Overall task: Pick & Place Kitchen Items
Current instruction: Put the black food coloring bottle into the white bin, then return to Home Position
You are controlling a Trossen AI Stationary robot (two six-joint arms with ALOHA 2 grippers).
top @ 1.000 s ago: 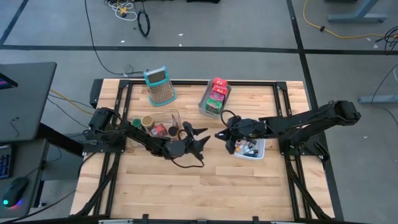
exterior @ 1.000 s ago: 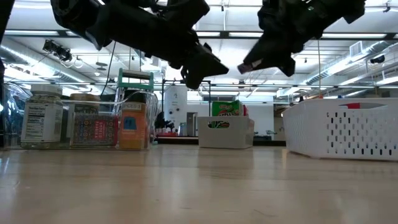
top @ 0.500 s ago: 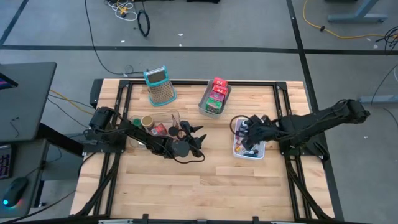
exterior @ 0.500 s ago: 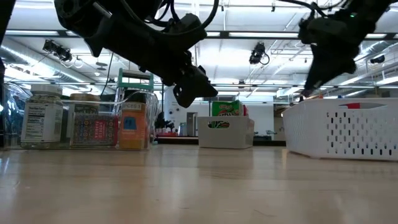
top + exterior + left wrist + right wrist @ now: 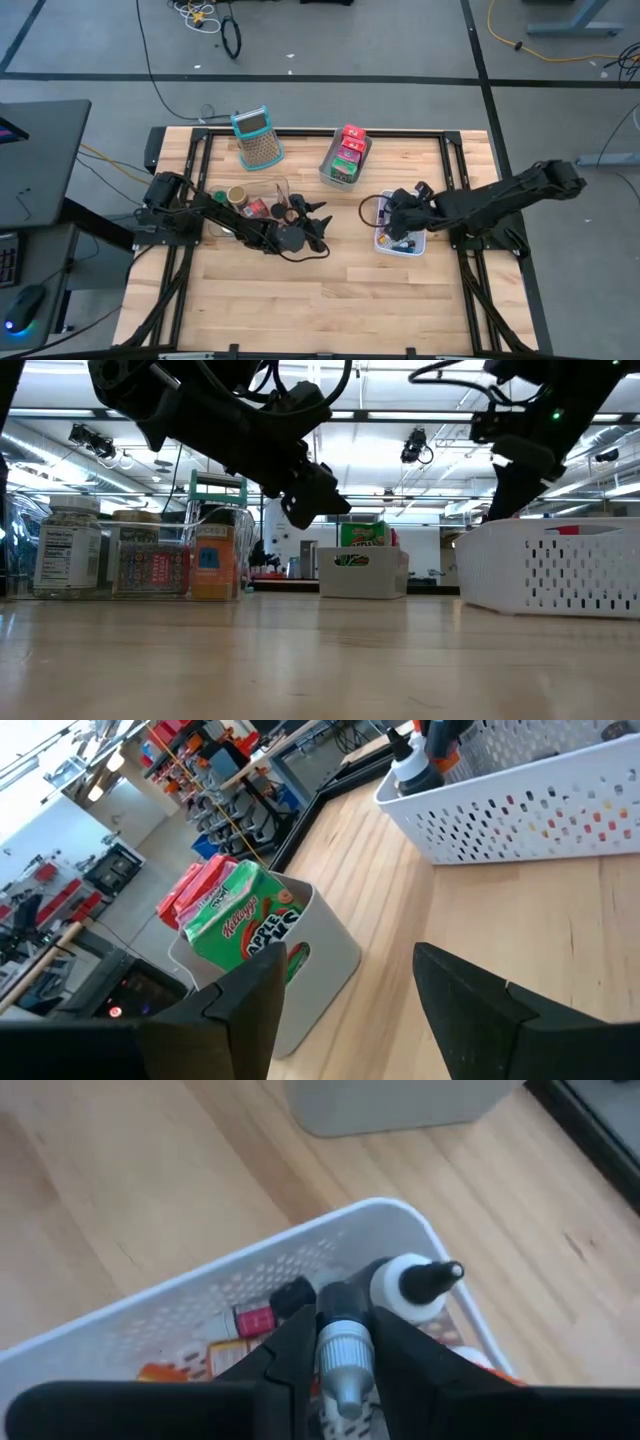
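Looking across the counter (image 5: 330, 290) first, we see the two arms apart, the left gripper near its middle. The white basket (image 5: 402, 243) sits toward the right side, already carrying tubes and tiny bottles, and the grey bin (image 5: 345, 160) behind it holds red and green packets (image 5: 240, 915). Over on the left, a clear tray (image 5: 150, 565) keeps the jars and tins.

The right gripper (image 5: 345, 1350) hangs just above the white basket, jaws clenched on a small silver-capped tube (image 5: 343, 1365), so we judge the placing step is in hand. A white bottle with a dark nozzle (image 5: 415, 1285) stands right beside the tube, and a red-banded tube (image 5: 255, 1320) lies in the basket below.

The left gripper (image 5: 345, 990) hovers by the clear tray, jaws released and holding nothing.

Next, we reckon, the right arm needs to lower a touch, clear that white bottle, and let the tube drop inside the basket wall, not on its rim.
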